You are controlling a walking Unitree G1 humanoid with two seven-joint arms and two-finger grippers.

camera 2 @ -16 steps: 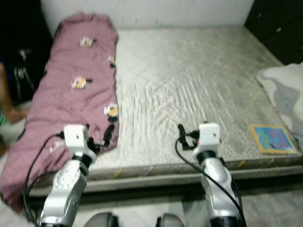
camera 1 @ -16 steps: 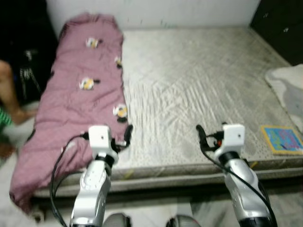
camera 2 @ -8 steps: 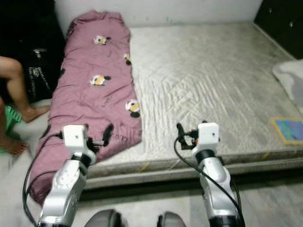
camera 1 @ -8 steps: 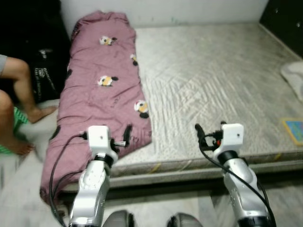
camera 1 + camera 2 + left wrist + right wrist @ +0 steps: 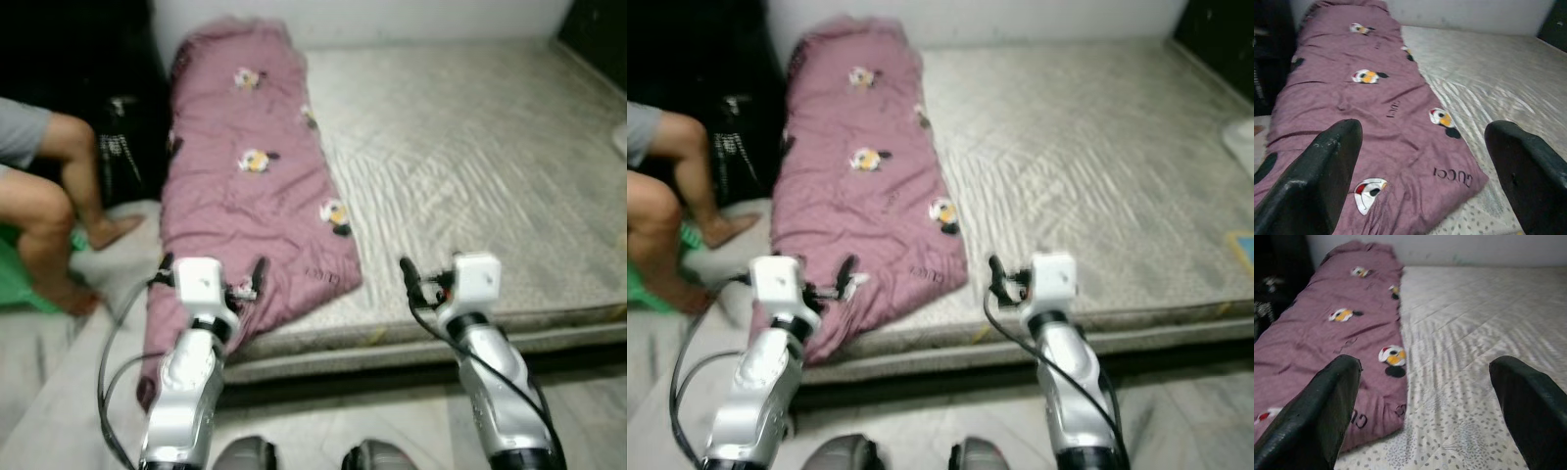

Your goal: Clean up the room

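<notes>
1. A low bed with a bare grey quilted mattress [image 5: 470, 166] takes up the centre and right of the head view, running from the upper edge down to just above the robot's arms.
2. A mauve blanket [image 5: 255, 196] printed with small cartoon figures lies lengthwise along the mattress's left side, from the upper centre-left down to the lower left, where its end hangs over the bed's near edge.
3. A person's bare legs [image 5: 49, 206] show at the left edge of the frame, feet on the pale floor [image 5: 59, 392] beside the bed.
4. A dark bag [image 5: 122, 147] stands in the shadow at the upper left, between the legs and the blanket.
5. The left end effector [image 5: 211, 279] is raised in the lower left of the frame, just before the blanket's hanging end; its two black fingers [image 5: 1327, 166] are spread wide apart, holding nothing.
6. The right end effector [image 5: 431, 279] is raised in the lower centre-right, before the mattress's near edge; its fingers [image 5: 1322, 406] are likewise spread wide, holding nothing.
</notes>
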